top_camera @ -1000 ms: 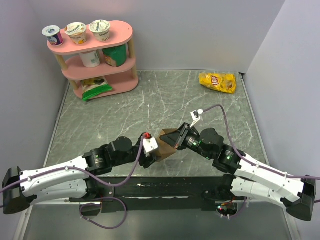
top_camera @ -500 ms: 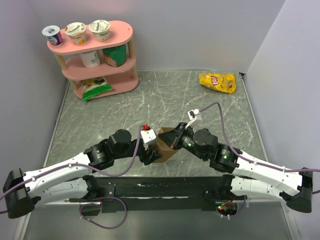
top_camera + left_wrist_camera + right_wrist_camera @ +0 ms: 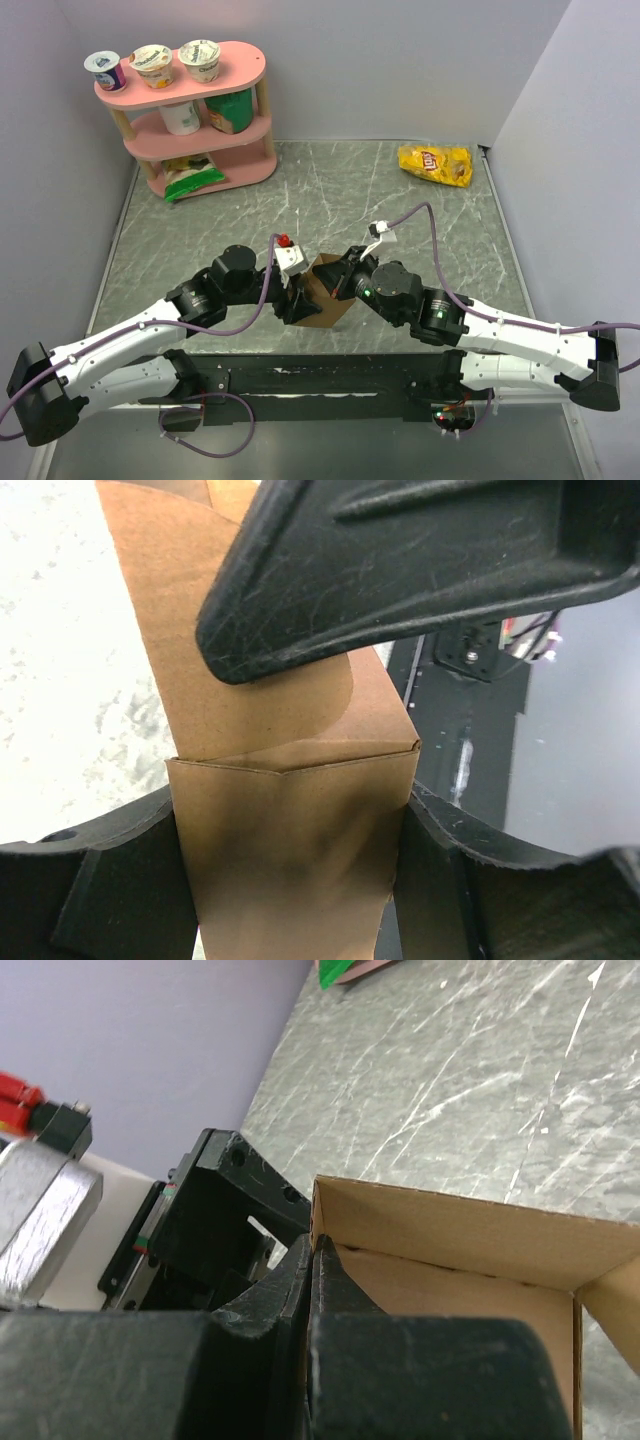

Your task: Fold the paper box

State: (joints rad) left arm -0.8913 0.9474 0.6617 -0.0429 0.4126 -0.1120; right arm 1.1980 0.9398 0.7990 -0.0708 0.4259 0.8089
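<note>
L arm, R arm flank box.

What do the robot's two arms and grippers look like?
The left arm and right arm have white shells, black joints and a purple cable. The left gripper and right gripper are black, with white wrist blocks; the left's carries a red part.

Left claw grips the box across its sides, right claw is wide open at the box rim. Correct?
Not quite. The right claw is shut, not wide open: the right wrist view shows its fingers pressed together at the rim of the box. The rest stands: the left claw grips the box across its sides.
</note>
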